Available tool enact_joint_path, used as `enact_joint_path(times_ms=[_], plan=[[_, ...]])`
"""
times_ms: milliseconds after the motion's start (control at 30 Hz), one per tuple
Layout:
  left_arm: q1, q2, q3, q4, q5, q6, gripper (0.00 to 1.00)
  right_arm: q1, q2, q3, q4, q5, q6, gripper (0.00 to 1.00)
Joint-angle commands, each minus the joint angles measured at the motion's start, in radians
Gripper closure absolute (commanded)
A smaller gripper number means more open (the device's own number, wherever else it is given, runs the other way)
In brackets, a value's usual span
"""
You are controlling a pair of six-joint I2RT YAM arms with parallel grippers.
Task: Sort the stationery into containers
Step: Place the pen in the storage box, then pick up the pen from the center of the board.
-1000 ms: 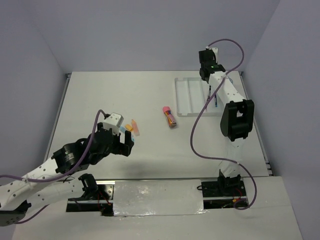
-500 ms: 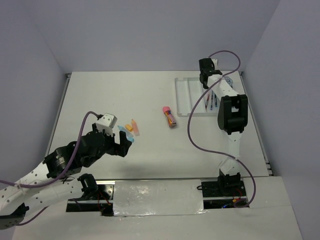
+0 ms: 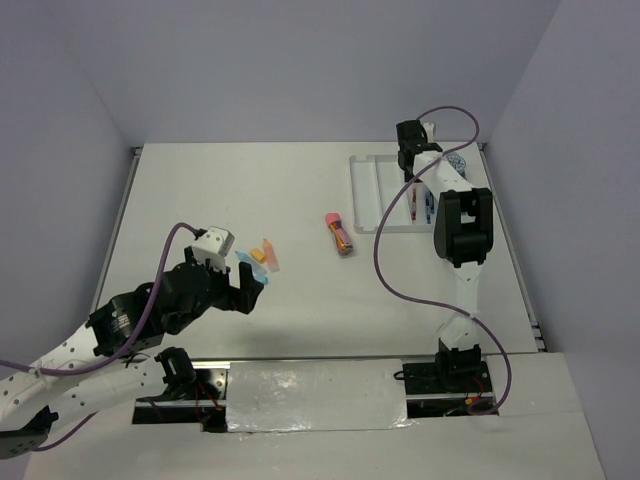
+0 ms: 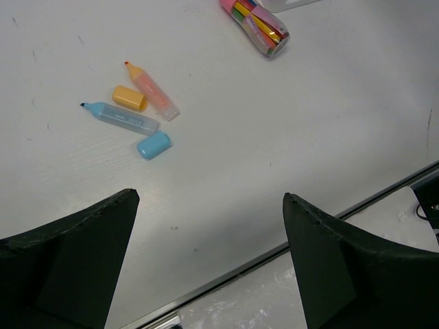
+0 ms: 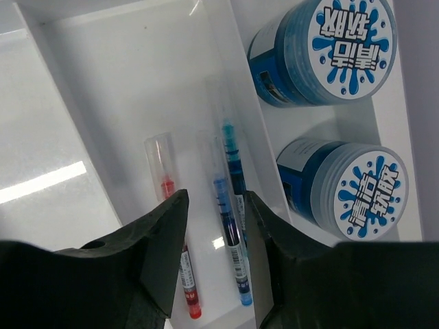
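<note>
The white tray [image 3: 370, 195] lies at the back right. My right gripper [image 3: 414, 172] hovers over it, open. In the right wrist view its fingertips [image 5: 215, 197] straddle two blue pens [image 5: 228, 223] that lie loose in one compartment [image 5: 137, 89] beside a red pen [image 5: 175, 243]. Two blue jars [image 5: 331, 48] [image 5: 351, 188] fill the adjoining compartment. My left gripper [image 4: 209, 199] is wide open over bare table, short of an orange marker [image 4: 152, 92], its cap [image 4: 129, 97], a light-blue marker [image 4: 122, 118] and its cap [image 4: 153, 145].
A clear tube with a pink cap and coloured contents [image 3: 340, 233] lies mid-table between the markers [image 3: 262, 255] and the tray. The table's front metal edge [image 4: 226, 274] runs just under the left fingers. Purple cables hang from both arms.
The right gripper sank toward the tray and opened; the blue pen it carried now lies in the compartment. The left arm drew back toward the front edge, then stayed still.
</note>
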Motion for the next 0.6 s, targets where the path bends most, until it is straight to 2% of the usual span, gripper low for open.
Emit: enact_joint_path(times_ms=[0,233,300,367,400,500,533,567], plan=[[0.000,-0.009,-0.004,0.021,0.002,0.011,0.01,-0.005,-0.027,-0.009,0.016,0.001,0.029,0.53],[0.000,-0.006,0.003,-0.001,-0.049,-0.015,0.01,0.021,-0.233,0.002,-0.038,-0.149,0.044,0.52],[0.002,0.000,0.010,-0.021,-0.118,-0.056,0.01,0.059,-0.341,-0.041,-0.047,-0.221,0.037,0.51],[0.002,0.017,0.024,-0.065,-0.175,-0.105,0.01,0.127,-0.456,-0.094,-0.032,-0.325,0.020,0.46],[0.005,0.025,0.030,-0.080,-0.202,-0.127,0.01,0.157,-0.496,-0.170,-0.023,-0.356,0.008,0.39],[0.034,0.055,0.049,-0.146,-0.288,-0.205,0.01,0.289,-0.621,-0.325,0.012,-0.398,0.021,0.37],[0.054,0.063,0.052,-0.157,-0.302,-0.219,0.01,0.323,-0.642,-0.359,0.020,-0.415,0.032,0.08],[0.069,0.071,0.052,-0.162,-0.302,-0.231,0.01,0.357,-0.677,-0.395,0.028,-0.425,0.052,0.00]])
